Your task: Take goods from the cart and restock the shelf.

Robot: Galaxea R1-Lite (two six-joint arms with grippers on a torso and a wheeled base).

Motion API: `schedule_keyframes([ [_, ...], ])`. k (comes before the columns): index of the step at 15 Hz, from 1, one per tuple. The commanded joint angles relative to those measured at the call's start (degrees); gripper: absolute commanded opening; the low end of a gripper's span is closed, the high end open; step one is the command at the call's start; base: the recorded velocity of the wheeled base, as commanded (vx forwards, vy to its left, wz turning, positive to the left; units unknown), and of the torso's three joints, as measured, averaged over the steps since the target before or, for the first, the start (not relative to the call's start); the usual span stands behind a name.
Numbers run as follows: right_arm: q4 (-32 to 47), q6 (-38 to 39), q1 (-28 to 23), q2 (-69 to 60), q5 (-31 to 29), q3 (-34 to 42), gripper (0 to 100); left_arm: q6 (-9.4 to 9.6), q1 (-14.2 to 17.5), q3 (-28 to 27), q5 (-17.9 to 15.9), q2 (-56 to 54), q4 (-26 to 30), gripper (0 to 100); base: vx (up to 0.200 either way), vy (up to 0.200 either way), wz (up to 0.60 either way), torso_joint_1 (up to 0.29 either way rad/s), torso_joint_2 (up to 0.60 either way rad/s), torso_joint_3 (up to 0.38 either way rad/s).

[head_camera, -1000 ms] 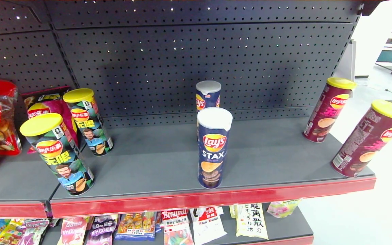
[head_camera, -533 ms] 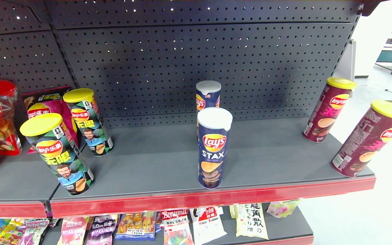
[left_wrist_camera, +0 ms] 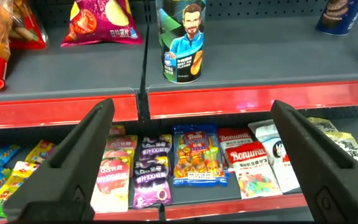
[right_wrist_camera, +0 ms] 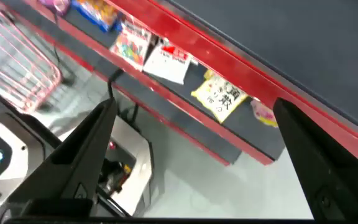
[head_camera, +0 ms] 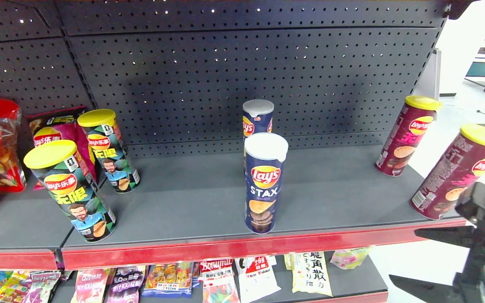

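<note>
Head view: shelf [head_camera: 225, 246] stocked with upright crisp cans. Front green can [head_camera: 72, 189] and rear green can [head_camera: 107, 149] stand at the left, front blue can [head_camera: 264, 185] and rear blue can [head_camera: 257, 115] in the middle, far maroon can [head_camera: 406, 134] and corner maroon can [head_camera: 457, 172] at the right, the last at the shelf's front right corner. Right hand [head_camera: 404, 256] sits low at the right, just below and in front of that corner can, spread wide, holding and touching nothing. Risk, as judged: a lift or swing of this hand toward the shelf could clip the corner can and tip it over the lip, as nothing stands beside it to brace it. Left wrist view: left hand [left_wrist_camera: 192, 104] spread wide and empty, facing the red lip below the front green can [left_wrist_camera: 180, 40]; a forward push could catch that lip. Right wrist view: right hand [right_wrist_camera: 194, 102] spread and empty above the floor; pink wire cart [right_wrist_camera: 17, 56] stands beside the shelving, contents not discernible, goods not yet fetched.
</note>
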Motion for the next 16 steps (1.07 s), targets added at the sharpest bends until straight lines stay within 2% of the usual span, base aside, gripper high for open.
schedule_keyframes([
  [1, -0.69, 1.06, 1.88, 10.81, -3.3, -2.81, 100, -0.01, 0.01, 0.05, 0.0, -0.03, 0.0, 100, 0.0, 0.0, 0.0, 0.0, 0.0, 0.0],
  [5, -2.89, 3.17, 3.37, 16.0, -3.3, -6.23, 100, -0.01, 0.01, 0.05, 0.0, -0.03, 0.0, 100, 0.0, 0.0, 0.0, 0.0, 0.0, 0.0],
  [6, -8.87, 3.87, 3.46, 20.39, -3.39, -6.76, 100, -0.01, 0.01, 0.05, 0.0, -0.03, 0.0, 100, 0.0, 0.0, 0.0, 0.0, 0.0, 0.0],
  [7, -10.27, 3.87, 3.46, 21.89, -3.48, -7.2, 100, -0.01, 0.01, 0.05, 0.0, -0.03, 0.0, 100, 0.0, 0.0, 0.0, 0.0, 0.0, 0.0],
  [10, -10.62, 5.02, 3.46, 25.32, -3.57, -10.28, 100, -0.01, 0.01, 0.05, 0.0, -0.03, 0.0, 100, 0.0, 0.0, 0.0, 0.0, 0.0, 0.0],
  [16, -15.9, 7.04, 5.66, 32.87, -8.31, -14.32, 100, -0.01, 0.01, 0.05, 0.0, 0.06, 0.0, 100, 0.0, 0.0, 0.0, 0.0, 0.0, 0.0],
])
